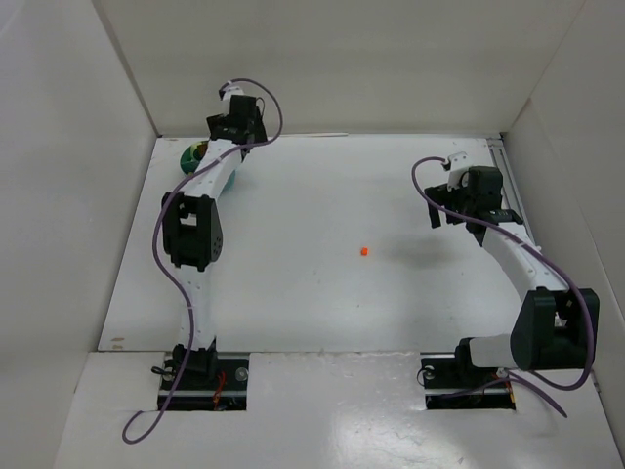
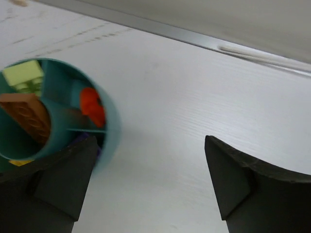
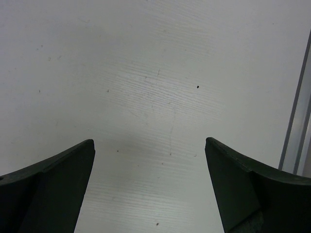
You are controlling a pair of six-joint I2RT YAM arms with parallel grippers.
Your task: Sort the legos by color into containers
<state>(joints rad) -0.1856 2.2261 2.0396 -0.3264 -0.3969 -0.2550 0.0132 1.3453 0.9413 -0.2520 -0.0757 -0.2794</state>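
Observation:
The round teal tub [image 1: 191, 155] stands at the far left, partly hidden under my left arm. In the left wrist view its rim [image 2: 112, 127] is at the left, and its compartments hold a pale green brick [image 2: 23, 73], an orange-brown brick [image 2: 26, 114], a red-orange brick [image 2: 92, 106] and slivers of purple and yellow. One small red-orange brick [image 1: 363, 250] lies alone mid-table. My left gripper [image 1: 237, 122] [image 2: 150, 179] is open and empty just right of the tub. My right gripper [image 1: 455, 220] [image 3: 150, 179] is open and empty over bare table, right of the loose brick.
White walls enclose the table on the left, back and right. A metal rail [image 3: 296, 126] runs along the right edge close to my right gripper. A thin strip [image 2: 262, 56] lies at the foot of the back wall.

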